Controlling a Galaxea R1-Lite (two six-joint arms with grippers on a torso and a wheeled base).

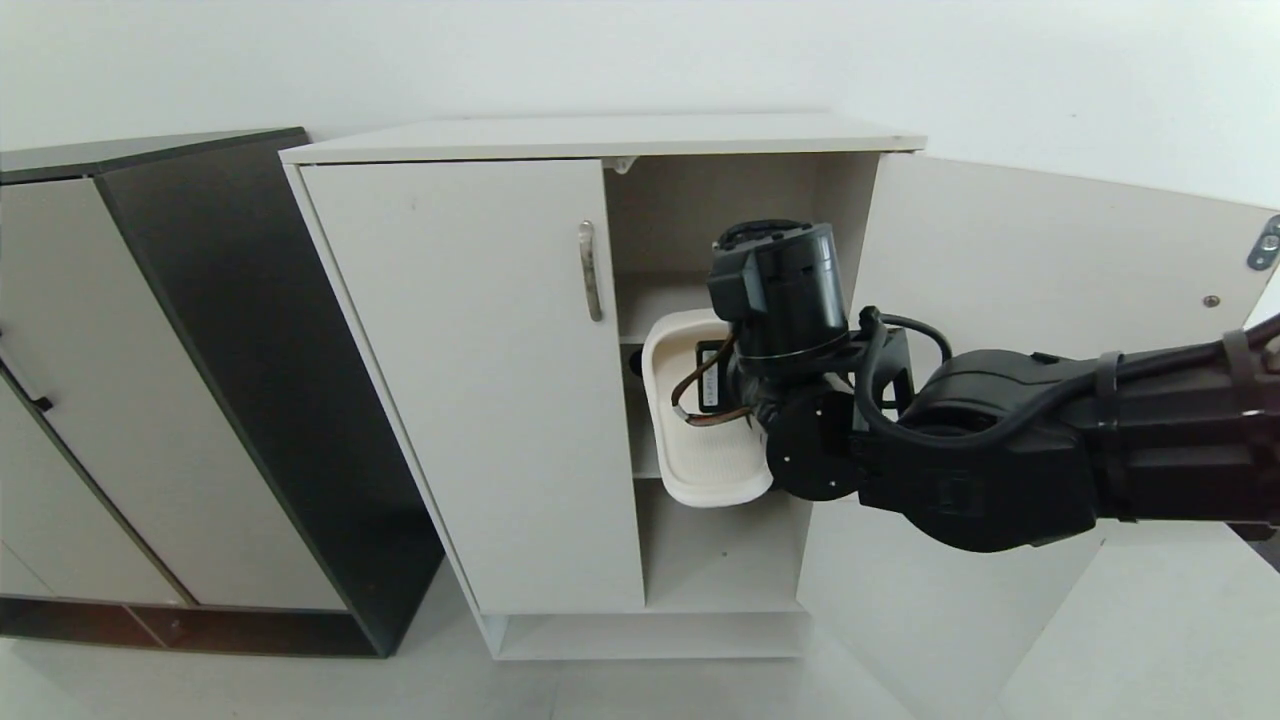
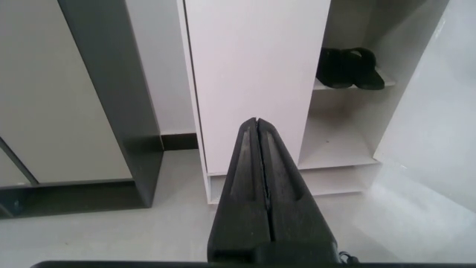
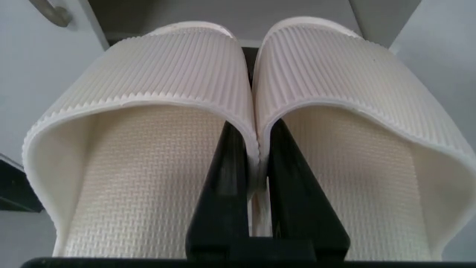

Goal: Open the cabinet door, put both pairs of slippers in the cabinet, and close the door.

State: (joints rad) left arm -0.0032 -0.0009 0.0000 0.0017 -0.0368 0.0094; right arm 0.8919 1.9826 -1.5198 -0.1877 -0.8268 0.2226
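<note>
right claw point(image 3: 255, 171): pinching white slippers point(image 1: 700, 450) by their inner edges, frame centre, at the cabinet point(image 1: 470, 380) opening
left claw point(image 2: 256, 130): pressed together
step: slide in level, probably beside black slippers point(image 2: 349, 67)

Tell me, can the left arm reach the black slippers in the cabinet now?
Probably not: the right arm, holding the white slippers, crowds the open side before the black slippers, and the left door is shut.

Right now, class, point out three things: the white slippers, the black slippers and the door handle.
white slippers point(image 3: 171, 97), right wrist view, on one slipper's ribbed strap
black slippers point(image 2: 349, 68), left wrist view, on the uppers
handle point(image 1: 591, 272), head view, mid-bar on the closed door
</note>
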